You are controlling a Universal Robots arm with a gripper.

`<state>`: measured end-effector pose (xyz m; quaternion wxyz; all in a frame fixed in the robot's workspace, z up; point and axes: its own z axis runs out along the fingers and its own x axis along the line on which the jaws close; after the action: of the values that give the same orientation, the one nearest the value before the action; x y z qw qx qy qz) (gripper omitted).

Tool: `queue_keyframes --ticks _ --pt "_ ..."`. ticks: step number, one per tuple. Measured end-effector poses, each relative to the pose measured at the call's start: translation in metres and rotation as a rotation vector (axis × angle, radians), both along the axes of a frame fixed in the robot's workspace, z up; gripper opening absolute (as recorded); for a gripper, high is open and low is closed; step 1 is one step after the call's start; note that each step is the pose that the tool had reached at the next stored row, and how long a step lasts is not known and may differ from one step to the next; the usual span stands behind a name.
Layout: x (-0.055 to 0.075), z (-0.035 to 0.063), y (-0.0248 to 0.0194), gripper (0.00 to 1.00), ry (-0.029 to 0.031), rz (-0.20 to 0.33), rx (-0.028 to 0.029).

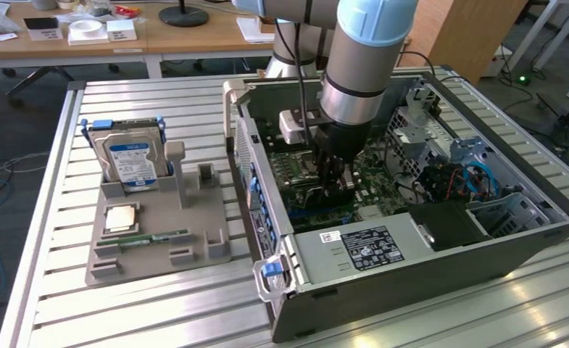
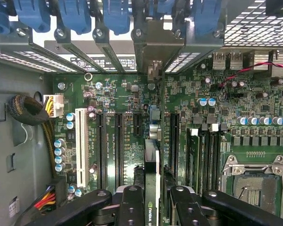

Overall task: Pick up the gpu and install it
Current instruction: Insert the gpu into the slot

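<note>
While the arm (image 1: 367, 65) reached down into the open case (image 1: 516, 239), its jaws (image 2: 152, 197) stood narrow, closed on the gpu (image 2: 151, 179), which they held edge-on between the black fingers (image 2: 132, 207). In the wrist view the card stood upright over the motherboard (image 2: 226, 108), its thin edge running from the jaws toward the case's rear wall, where its silver bracket (image 2: 153, 44) sat in line with the slot covers (image 2: 68, 47) under the blue clips (image 2: 75, 14). Whether the card's lower edge was seated in a slot could not be told. A white slot (image 2: 82, 148) and several black slots (image 2: 101, 150) lay beside the card on one side; the RAM slots (image 2: 205, 155) and the empty CPU socket (image 2: 254, 181) lay on the other. A bundle of sleeved cable (image 2: 30, 110) hung against the case's grey inner wall.

In the exterior view the case lay on its side on the slatted table (image 1: 148, 312), the jaws deep inside it above the board. To the exterior view's left of the case stood a grey parts holder (image 1: 159, 217), with a hard drive (image 1: 130, 159) upright at its far end, a CPU (image 1: 122, 217) lying flat on it and a RAM stick (image 1: 154, 238) lying just nearer.
</note>
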<state>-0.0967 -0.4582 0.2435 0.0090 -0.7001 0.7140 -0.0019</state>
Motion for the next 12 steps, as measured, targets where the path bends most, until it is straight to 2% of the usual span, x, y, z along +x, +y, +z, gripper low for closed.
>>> queue_keyframes --ticks 12 --pt "-0.0013 -0.0017 -0.0001 0.26 0.0000 0.000 0.0000"
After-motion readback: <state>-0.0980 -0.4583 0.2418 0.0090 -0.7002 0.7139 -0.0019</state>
